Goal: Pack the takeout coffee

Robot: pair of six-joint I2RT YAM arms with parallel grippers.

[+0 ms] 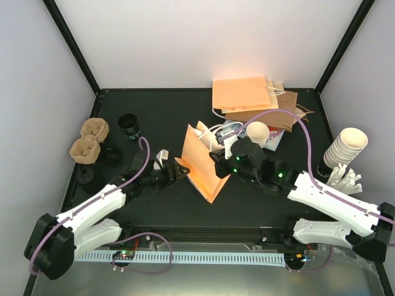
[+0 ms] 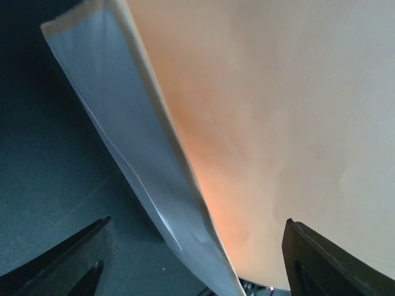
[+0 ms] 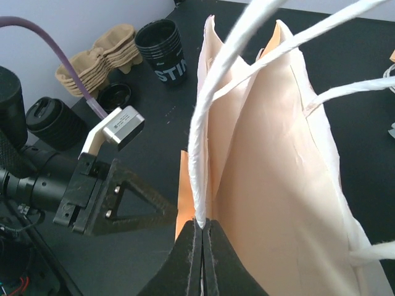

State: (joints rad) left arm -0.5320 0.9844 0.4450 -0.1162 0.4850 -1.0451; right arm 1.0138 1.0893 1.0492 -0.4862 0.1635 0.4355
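Though hidden overhead, wrist view shows right pincer [image 3: 202,223] clamping bag handle [image 3: 196,154].

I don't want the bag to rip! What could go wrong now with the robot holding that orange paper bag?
1. The right gripper pinches the orange paper bag only at its thin rim, by a white twisted-paper handle; the paper might tear or slip.
2. The bag leans, and the open left gripper sits close at its side, so a push could crumple or tip it.
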